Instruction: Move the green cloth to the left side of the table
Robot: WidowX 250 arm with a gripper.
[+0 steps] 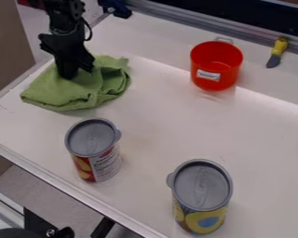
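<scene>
Toward the upper left of the frame, the black gripper [69,72] points down at the rumpled green cloth [64,96], touching it; whether it is wide, narrow or holding fabric, I cannot tell. A red pot [207,82] stands upper right, a red-labelled can [92,139] left of centre below the cloth, a yellow-labelled can [201,190] lower right.

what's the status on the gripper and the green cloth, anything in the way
Gripper down at the green cloth. Cloth rumpled, on left side of the table. Nearest lidded can stands clear of it.
</scene>
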